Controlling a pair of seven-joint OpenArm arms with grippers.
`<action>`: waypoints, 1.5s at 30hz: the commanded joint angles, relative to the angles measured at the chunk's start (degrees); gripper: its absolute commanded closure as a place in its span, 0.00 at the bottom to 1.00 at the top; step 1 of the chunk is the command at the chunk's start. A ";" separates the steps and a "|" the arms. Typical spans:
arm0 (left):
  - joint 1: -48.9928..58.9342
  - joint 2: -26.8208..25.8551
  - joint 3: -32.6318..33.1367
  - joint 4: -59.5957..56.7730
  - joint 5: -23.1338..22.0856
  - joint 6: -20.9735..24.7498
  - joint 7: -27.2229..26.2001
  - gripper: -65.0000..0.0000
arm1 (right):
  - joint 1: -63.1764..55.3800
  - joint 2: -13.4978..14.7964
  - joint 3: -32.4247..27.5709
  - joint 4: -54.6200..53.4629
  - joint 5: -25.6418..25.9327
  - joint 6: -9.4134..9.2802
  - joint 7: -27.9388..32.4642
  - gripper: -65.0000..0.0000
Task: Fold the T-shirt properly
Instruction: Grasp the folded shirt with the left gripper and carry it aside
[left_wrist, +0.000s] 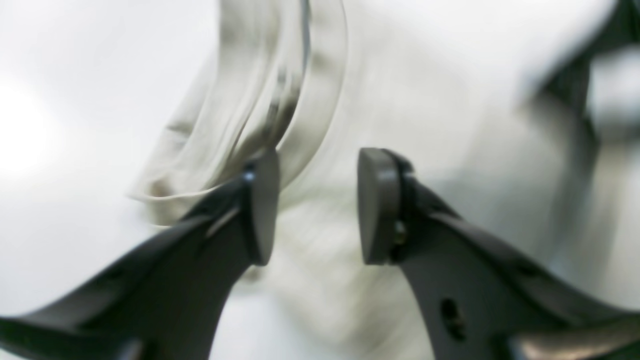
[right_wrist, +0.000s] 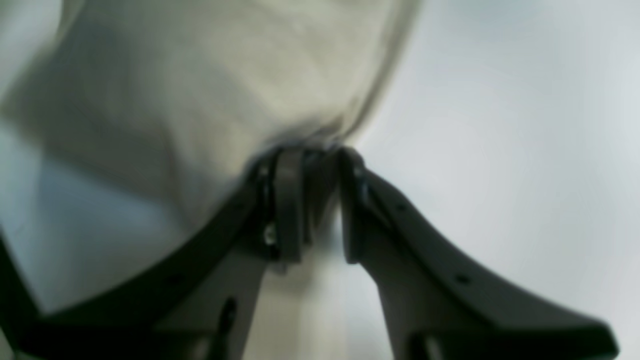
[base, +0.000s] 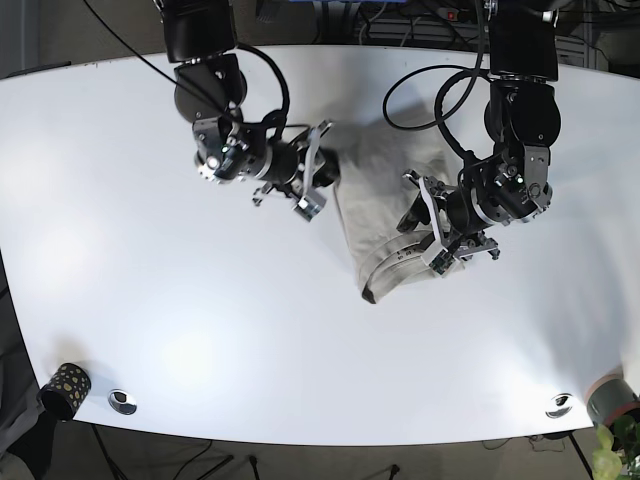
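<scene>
The cream T-shirt (base: 385, 200) lies crumpled in a partly folded strip on the white table (base: 150, 260), between the two arms. My right gripper (base: 320, 170) is at the shirt's upper left edge. In the right wrist view its jaws (right_wrist: 317, 155) are nearly together, with a bunch of T-shirt (right_wrist: 200, 90) fabric pinched at the tips. My left gripper (base: 425, 225) hovers over the shirt's right side. In the blurred left wrist view, the left gripper (left_wrist: 317, 160) stands open above the T-shirt (left_wrist: 400, 100), with a layered hem by the left finger (left_wrist: 262, 210).
A dark dotted cup (base: 65, 388) stands at the front left corner. Metal discs (base: 122, 400) (base: 558, 405) sit near the front edge. A plant (base: 612, 452) is at the front right corner. Black cables (base: 440, 90) loop over the table's back.
</scene>
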 joint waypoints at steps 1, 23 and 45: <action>-1.01 0.07 -0.25 1.39 -0.48 2.32 -0.93 0.61 | 0.01 -0.17 -3.03 4.40 1.38 0.54 1.17 0.81; 2.24 5.87 2.66 0.95 0.05 20.43 -5.42 0.45 | 0.27 0.27 2.95 7.04 1.30 0.54 -1.11 0.81; 9.45 -3.97 9.25 -7.13 5.76 28.25 -8.32 0.27 | 1.85 1.76 2.95 7.04 1.38 0.54 -1.11 0.81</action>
